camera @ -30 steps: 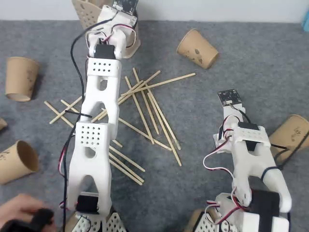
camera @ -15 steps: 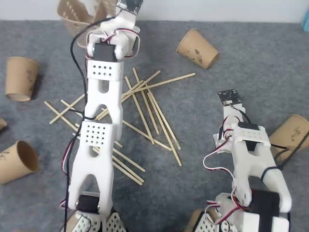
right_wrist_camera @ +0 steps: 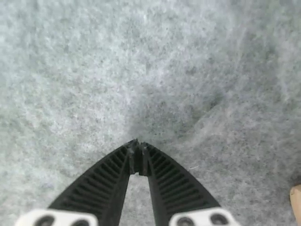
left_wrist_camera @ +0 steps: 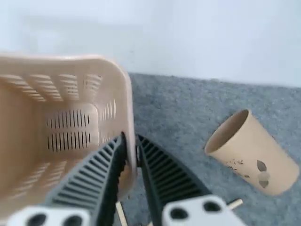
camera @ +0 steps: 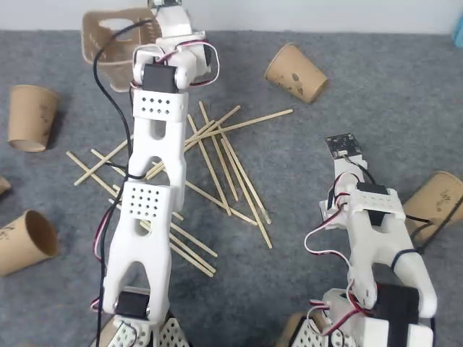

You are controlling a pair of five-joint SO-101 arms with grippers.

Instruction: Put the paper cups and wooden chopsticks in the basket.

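Your table (camera: 376,94) wears a grey, felt-like cover that runs back to a plain white wall (camera: 325,14) along the far edge. At the far left, right in front of that wall, your left pincer (left_wrist_camera: 130,141) is clamped on the side wall of the basket (left_wrist_camera: 56,94), one finger inside and one outside. From above, the basket (camera: 105,36) shows its open mouth. Your right pincer (right_wrist_camera: 137,147) has its tips pressed together on nothing and points down at bare grey cover on the right side of the table. The wooden chopsticks (camera: 249,122) lie crossed and scattered in the middle, some of them under the left arm. The far cup (camera: 295,71) lies on its side right of the basket. The left cup (camera: 30,116) and the near-left cup (camera: 25,242) lie by the left edge, and the right cup (camera: 438,199) lies at the right edge beside the right arm.
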